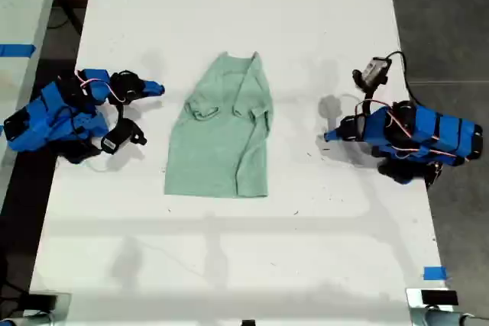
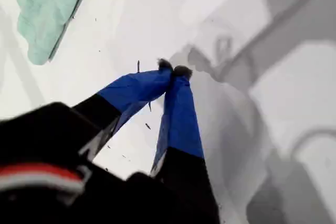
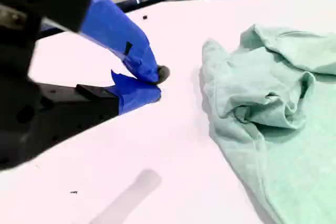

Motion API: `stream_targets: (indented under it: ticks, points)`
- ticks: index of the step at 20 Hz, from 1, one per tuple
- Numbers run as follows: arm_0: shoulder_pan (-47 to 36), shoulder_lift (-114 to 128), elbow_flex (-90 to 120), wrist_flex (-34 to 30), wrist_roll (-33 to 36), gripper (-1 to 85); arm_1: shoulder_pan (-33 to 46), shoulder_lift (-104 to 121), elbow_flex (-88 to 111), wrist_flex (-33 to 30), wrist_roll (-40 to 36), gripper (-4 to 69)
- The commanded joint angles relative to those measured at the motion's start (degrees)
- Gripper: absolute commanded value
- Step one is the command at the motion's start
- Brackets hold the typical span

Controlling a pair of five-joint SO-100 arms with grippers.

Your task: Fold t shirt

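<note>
Found the small pale mint-green short-sleeved fabric t shirt (image 1: 221, 135) lying flat near the middle of the white table (image 1: 229, 257), apart from both arms and held by neither. From the exterior view, read it as partly folded: one side turned in over the body as a long strip, the neck end rumpled toward the far edge, the hem fairly straight toward the near edge. Placed my first gripper (image 1: 328, 137) at the exterior view's right, aimed at the shirt but well apart from it, with bare table between. Could not judge its fingers from that height; took from the first wrist view instead that the two blue fingers of my first gripper (image 2: 174, 69) were pressed together at their dark tips, clasping nothing, over bare table crossed by grey shadows, with only a corner of the t shirt (image 2: 47, 3) at the frame's edge. Placed my second gripper (image 1: 159, 88) at the exterior view's left, near the sleeve side of the shirt though not touching it. Saw in the second wrist view, and nowhere else, the bunched folds around the neck and sleeve of the t shirt (image 3: 283, 129), and my second gripper (image 3: 156, 83) low over the table just beside that cloth, its blue fingers drawn almost tip to tip and gripping nothing.
</note>
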Motion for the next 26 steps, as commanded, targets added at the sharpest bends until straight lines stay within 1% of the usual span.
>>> stream_targets:
  ticks: [1, 4, 7, 9, 11, 12, 14, 15, 16, 17, 18, 19, 20, 21, 22, 26]
  points:
    - [0.8, 0.7, 1.0, 0.8, -3.4, -0.1, -1.5, 0.3, 0.7, 0.5, 2.1, 0.5]
    - [5.2, 0.8, -1.0, -5.2, -1.4, -0.1, -1.4, 0.3, 0.7, 0.5, 2.0, 0.5]
    - [7.5, 0.8, -1.4, -7.8, -1.4, -0.1, -1.4, 0.3, 0.7, 0.5, 2.0, 0.5]
    - [10.7, 0.8, -2.4, -9.1, -2.5, -0.1, -1.3, 0.3, 0.7, 0.5, 2.0, 0.5]
    - [15.5, 0.7, -3.3, -9.5, -6.9, -0.2, -1.3, 0.3, 0.7, 0.5, 2.0, 0.5]
    - [17.5, -0.8, -3.8, -8.7, -10.3, -0.2, -1.3, 0.3, 0.7, 0.5, 2.0, 0.5]
    - [22.1, -11.9, -8.9, -9.0, -16.2, 1.0, -1.3, 0.3, 0.7, 0.5, 2.0, 0.5]
    - [24.9, -22.5, -14.3, -8.9, -18.5, 2.3, -1.3, 0.3, 0.7, 0.5, 2.0, 0.5]
    - [27.7, -36.7, -21.8, -7.8, -20.4, 5.0, -1.3, 0.3, 0.7, 0.5, 2.0, 0.5]
    - [30.6, -52.3, -31.8, -4.3, -22.4, 9.3, -1.3, 0.3, 0.7, 0.5, 2.0, 0.5]
    - [32.8, -66.5, -42.7, 1.1, -23.6, 13.5, -1.3, 0.3, 0.7, 0.5, 2.0, 0.5]
    - [34.4, -75.7, -51.2, 5.9, -24.3, 15.8, -1.3, 0.3, 0.7, 0.5, 2.0, 0.5]
    - [35.2, -79.7, -55.4, 9.2, -25.0, 17.0, -1.4, 0.3, 0.7, 0.5, 2.0, 0.5]
    - [35.8, -80.2, -56.3, 12.0, -27.4, 17.7, -1.7, 0.3, 0.7, 0.5, 2.0, 0.5]
    - [36.8, -78.3, -55.0, 13.6, -30.1, 18.2, -1.8, 0.3, 0.7, 0.5, 1.9, 0.5]
    - [42.5, -74.1, -45.7, 12.0, -40.9, 19.0, -1.6, 0.3, 0.7, 0.5, 1.4, 0.5]
